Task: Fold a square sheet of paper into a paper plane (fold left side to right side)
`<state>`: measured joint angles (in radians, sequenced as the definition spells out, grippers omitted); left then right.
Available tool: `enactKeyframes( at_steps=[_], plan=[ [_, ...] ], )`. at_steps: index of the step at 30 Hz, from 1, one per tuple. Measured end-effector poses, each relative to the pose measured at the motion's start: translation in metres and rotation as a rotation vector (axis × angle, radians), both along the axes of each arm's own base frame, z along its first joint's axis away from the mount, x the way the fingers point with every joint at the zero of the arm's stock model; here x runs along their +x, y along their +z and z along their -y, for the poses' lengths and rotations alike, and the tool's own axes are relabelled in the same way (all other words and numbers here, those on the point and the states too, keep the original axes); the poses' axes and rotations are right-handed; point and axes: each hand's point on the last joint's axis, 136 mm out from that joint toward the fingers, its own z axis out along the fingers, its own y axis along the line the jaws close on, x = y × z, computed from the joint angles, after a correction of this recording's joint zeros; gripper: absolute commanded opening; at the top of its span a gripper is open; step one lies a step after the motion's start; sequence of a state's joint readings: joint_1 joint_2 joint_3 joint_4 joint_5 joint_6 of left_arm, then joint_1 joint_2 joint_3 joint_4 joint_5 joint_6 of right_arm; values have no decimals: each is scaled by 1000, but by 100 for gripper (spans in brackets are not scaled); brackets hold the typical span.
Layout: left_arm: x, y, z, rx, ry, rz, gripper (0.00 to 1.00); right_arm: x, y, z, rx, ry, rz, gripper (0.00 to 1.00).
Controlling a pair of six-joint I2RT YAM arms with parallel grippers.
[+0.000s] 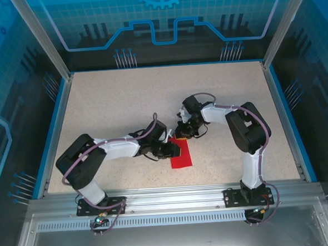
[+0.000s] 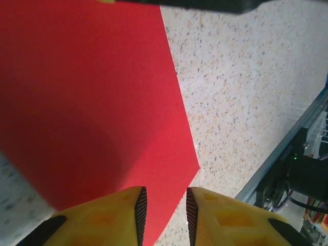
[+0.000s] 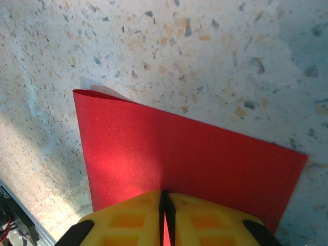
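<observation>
Table: the speckled beige tabletop (image 1: 124, 103), ringed by blue walls, carries the work near its front middle.
Arms: the white-and-black left arm (image 1: 115, 148) reaches in from the left and the right arm (image 1: 245, 129) bends back from the right, so both wrists meet over one spot.
Paper: the thin, bright red square sheet of paper (image 1: 183, 158) lies on the table between the two arms, its far end under the grippers.
Right gripper: the yellow-fingered right gripper (image 3: 165, 197) rests shut on top of the sheet, a sliver of red between its pads. One corner curls off the table, apparently a press for steadying the fold.
Left gripper: the left gripper (image 2: 164, 197) stands slightly parted with nothing between its fingers. It is low over the sheet's corner, probably placed to steady the paper. Whether it touches cannot be told.
</observation>
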<state>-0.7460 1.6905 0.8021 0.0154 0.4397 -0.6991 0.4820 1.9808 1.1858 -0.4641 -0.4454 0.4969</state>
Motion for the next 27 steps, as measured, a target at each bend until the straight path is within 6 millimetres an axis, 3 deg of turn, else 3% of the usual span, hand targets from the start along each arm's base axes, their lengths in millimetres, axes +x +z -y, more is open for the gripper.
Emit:
enactKeyframes(
  at_steps=[6, 15, 19, 23, 27],
  plan=[
    [-8, -21, 6, 33, -24, -35, 31, 0, 1, 0, 1, 1, -1, 15],
    [-8, -22, 7, 31, -20, -33, 31, 2, 10, 1, -19, 14, 8, 23],
    [-7, -23, 7, 27, -14, -30, 31, 7, 32, 9, -36, 17, 55, 27],
    [-7, -23, 7, 29, -9, -32, 30, 10, 68, 19, -11, 0, 132, 28],
    [-6, -23, 7, 31, -2, -35, 30, -17, 88, 36, 9, -9, 170, 16]
  ],
)
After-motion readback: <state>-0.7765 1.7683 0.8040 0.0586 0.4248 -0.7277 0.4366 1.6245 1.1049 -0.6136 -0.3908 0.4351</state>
